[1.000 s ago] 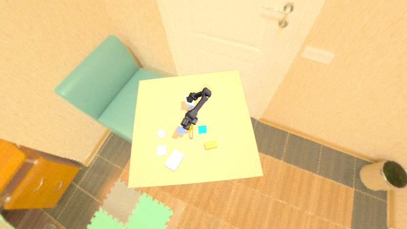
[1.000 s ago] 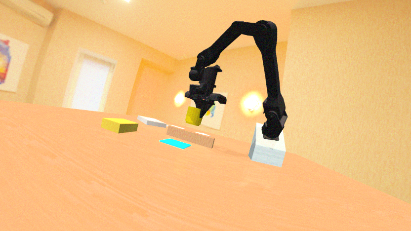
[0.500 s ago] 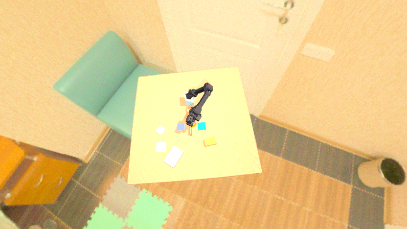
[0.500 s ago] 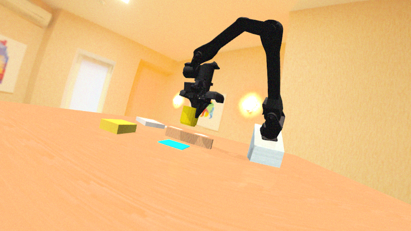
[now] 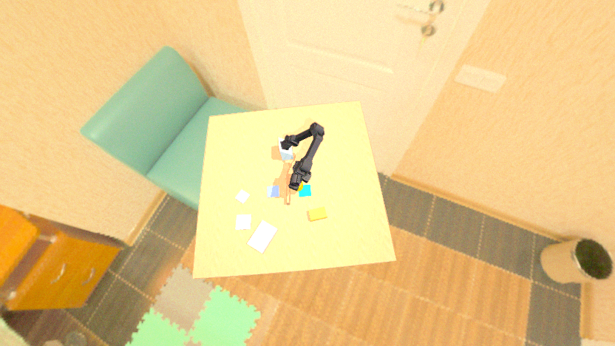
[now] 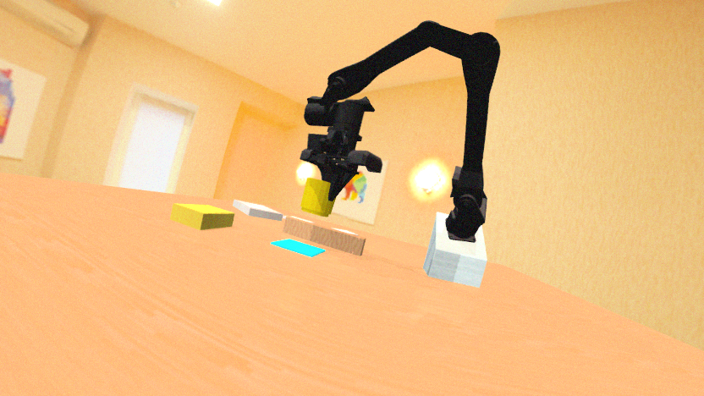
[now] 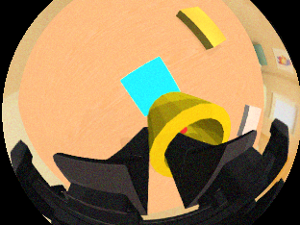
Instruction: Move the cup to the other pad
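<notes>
The yellow cup (image 5: 300, 187) (image 6: 315, 198) (image 7: 189, 103) is held in the air, roughly upright, above the table close to the cyan pad (image 5: 306, 192) (image 6: 298, 247) (image 7: 148, 84). My gripper (image 6: 332, 195) (image 7: 153, 131) is shut on the cup's wall, with one finger inside the cup and one outside. A red marble (image 7: 184, 130) shows inside the cup in the wrist view; the right finger hides much of the inside. The blue-violet pad (image 5: 273, 191) lies bare on the other side of the low wooden barrier (image 5: 287, 194) (image 6: 339, 240).
A yellow block (image 5: 317, 214) (image 6: 189, 215) (image 7: 199, 25) lies beyond the cyan pad. A large white slab (image 5: 262, 236) and two smaller white pieces (image 5: 243, 222) (image 5: 242, 196) lie past the blue-violet pad. A pale box (image 5: 284, 151) (image 6: 442, 261) stands at the arm's base.
</notes>
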{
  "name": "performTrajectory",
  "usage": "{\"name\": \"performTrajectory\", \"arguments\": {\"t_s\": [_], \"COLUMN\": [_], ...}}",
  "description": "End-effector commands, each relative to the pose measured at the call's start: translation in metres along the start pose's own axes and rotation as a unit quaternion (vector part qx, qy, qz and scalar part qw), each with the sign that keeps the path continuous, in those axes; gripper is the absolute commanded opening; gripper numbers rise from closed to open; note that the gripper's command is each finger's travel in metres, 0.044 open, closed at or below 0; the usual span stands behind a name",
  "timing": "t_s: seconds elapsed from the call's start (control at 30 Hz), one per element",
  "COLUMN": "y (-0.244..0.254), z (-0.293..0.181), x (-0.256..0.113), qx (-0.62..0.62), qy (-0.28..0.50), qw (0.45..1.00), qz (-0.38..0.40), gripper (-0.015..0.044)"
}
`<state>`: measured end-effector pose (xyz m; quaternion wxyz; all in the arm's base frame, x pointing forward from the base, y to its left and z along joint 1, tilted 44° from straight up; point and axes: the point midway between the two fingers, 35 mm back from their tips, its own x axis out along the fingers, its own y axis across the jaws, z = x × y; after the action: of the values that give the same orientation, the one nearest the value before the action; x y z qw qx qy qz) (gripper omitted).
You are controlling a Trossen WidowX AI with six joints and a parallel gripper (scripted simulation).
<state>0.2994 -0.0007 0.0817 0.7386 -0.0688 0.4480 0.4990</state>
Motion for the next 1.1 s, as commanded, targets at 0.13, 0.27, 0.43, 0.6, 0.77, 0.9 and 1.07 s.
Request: {"name": "performTrajectory", "arguments": {"t_s": [0.13,0.27,0.43,0.6,0.77,0.9,1.07], "y": [0.011,0.017,0.019,0.019,0.019,0.019,0.019], "z": [0.02,0.031,0.034,0.034,0.035,0.035,0.035], "x": [-0.001,-0.001,0.0,0.006,0.014,0.02,0.027], "qx": [0.002,0.002,0.002,0.002,0.002,0.002,0.002], "qy": [-0.002,-0.003,-0.003,-0.003,-0.003,-0.003,-0.003], "qw": [1.0,1.0,1.0,1.0,1.0,1.0,1.0], "qz": [0.0,0.001,0.001,0.001,0.001,0.001,0.001], "gripper": [0.0,0.0,0.0,0.0,0.0,0.0,0.0]}}
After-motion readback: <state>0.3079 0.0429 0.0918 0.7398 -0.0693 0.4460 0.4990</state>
